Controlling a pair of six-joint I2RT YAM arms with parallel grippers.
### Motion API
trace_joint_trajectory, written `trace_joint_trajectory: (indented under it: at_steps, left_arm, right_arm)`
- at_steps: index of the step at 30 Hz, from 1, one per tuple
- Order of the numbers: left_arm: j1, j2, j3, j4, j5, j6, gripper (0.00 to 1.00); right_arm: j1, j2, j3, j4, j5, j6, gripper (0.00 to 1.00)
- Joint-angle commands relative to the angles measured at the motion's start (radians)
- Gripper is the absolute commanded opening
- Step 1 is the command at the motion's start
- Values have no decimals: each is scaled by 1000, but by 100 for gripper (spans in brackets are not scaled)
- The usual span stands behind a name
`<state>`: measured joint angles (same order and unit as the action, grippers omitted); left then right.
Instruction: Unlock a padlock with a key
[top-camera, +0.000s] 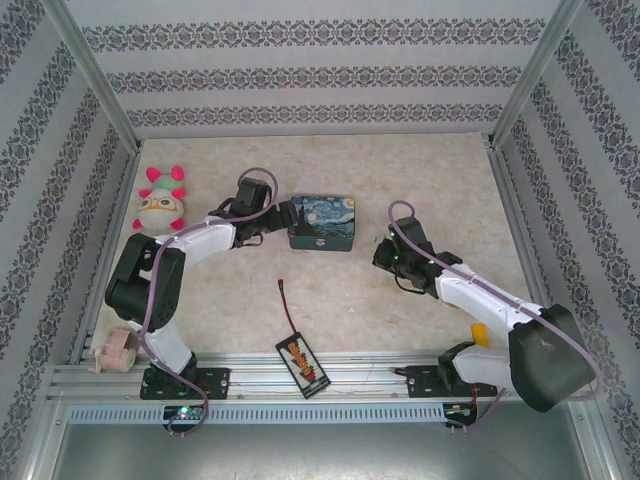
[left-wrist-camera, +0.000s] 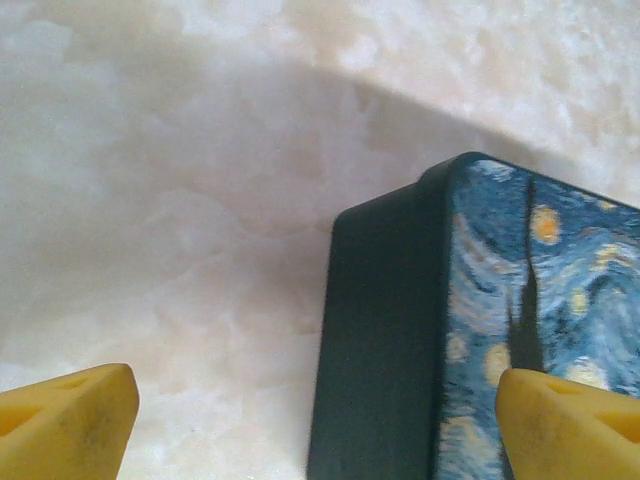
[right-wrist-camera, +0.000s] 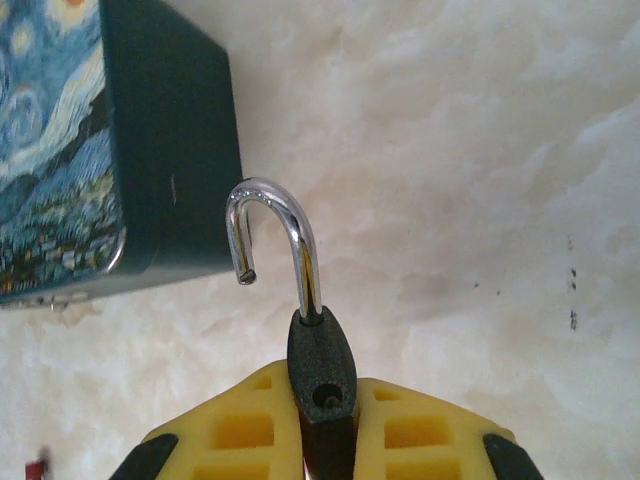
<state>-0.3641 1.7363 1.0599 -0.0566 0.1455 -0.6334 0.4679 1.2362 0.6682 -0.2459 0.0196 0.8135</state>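
From above, the table (top-camera: 450, 180) is a pale marbled surface inside patterned walls. A painted tin (top-camera: 320, 222) with a blue and yellow night sky on its lid lies near the middle, towards the far side. The left gripper (top-camera: 278, 215) sits just at the tin's left end. The right gripper (top-camera: 388, 255) is to the right of the tin and a little nearer, apart from it. A plush toy (top-camera: 160, 203) lies at the far left. A flat black pack (top-camera: 302, 365) with an orange label lies at the near edge between the arm bases, and its red wire (top-camera: 285, 300) runs away from it towards the tin.

In the left wrist view, the left gripper (left-wrist-camera: 315, 430) has its jaws spread wide. One yellow fingertip (left-wrist-camera: 65, 425) hangs over the bare table (left-wrist-camera: 200, 200), and the other is over the painted lid. The dark left side wall and corner of the tin (left-wrist-camera: 380, 330) lie between them. Whether either tip touches the tin I cannot tell.

In the right wrist view, the right gripper (right-wrist-camera: 322, 440) is pressed together on the padlock (right-wrist-camera: 322, 370), pinching its small dark body between the yellow fingers (right-wrist-camera: 250, 430). The silvery shackle (right-wrist-camera: 275, 235) stands up out of the body. Its hooked end is free in the air, clear of the hole in the body. The tin (right-wrist-camera: 170, 150) lies to the left beyond the shackle, and its dark side wall faces the lock over the table (right-wrist-camera: 450, 150).
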Motion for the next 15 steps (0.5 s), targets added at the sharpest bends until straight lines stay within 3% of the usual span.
trace_joint_trajectory:
  at_steps: [1,15]
  left_arm:
    - [14,-26,27,-11,73,-14,91]
    - [5,11,-60,172,276,-184,89]
  right_arm:
    - [9,26,74,-168,37,-70,0]
    - [-21,348,340,-359,23,-201,0]
